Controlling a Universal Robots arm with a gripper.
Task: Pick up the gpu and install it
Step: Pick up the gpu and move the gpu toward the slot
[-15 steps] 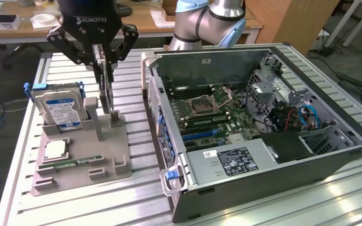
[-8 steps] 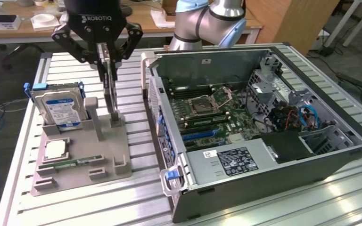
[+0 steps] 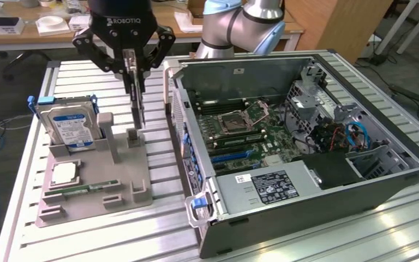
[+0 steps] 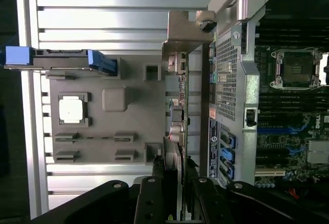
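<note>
The gpu is a thin card seen edge-on, hanging upright just above the grey holder tray. My gripper is shut on its top edge, with one black finger on each side. In the wrist view the gpu runs as a narrow strip of small components from my gripper to its silver end bracket. The card's lower end is close over a grey slot post. The open computer case stands at the exterior view's right, with the green motherboard inside.
On the holder tray are a blue-labelled hard drive standing upright, a square processor and a narrow memory stick. The case's rear wall is close beside the card. A slatted metal table carries everything.
</note>
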